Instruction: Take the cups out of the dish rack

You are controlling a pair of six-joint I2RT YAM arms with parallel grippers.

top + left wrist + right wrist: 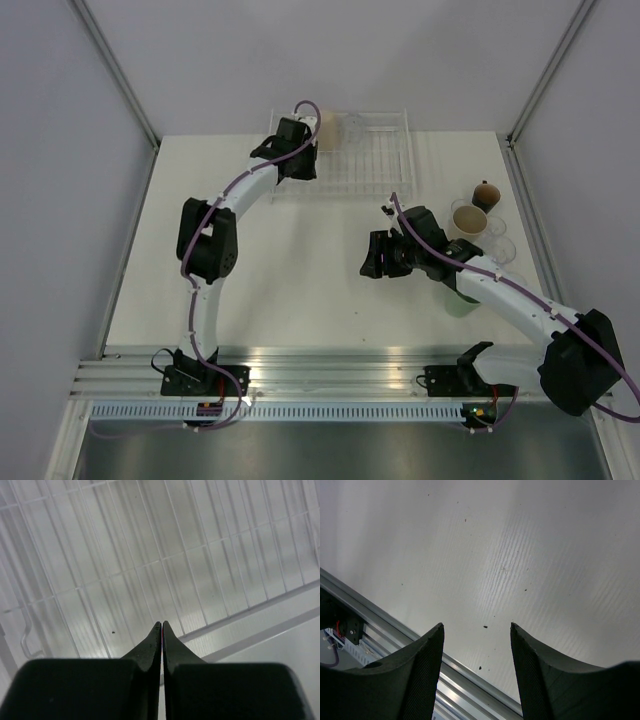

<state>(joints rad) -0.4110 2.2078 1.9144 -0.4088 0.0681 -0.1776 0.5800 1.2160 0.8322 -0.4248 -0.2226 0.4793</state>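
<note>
Left gripper [162, 625] is pinched fully closed on nothing, hanging over the dish rack [385, 165] wires. I'd open it wide first, then drop around the beige cup [326, 127] in the rack's back-left corner and squeeze gently. The clear cup [355, 125] just beside it is see-through and looks easy to bump. Right gripper [476, 626] is spread open and empty over the table [530, 555]

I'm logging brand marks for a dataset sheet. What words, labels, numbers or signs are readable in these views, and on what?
None readable.
The dish rack, the cups, and the left gripper and right gripper, both plain black, show no print.
The circuit boards are too small to tell.
</note>
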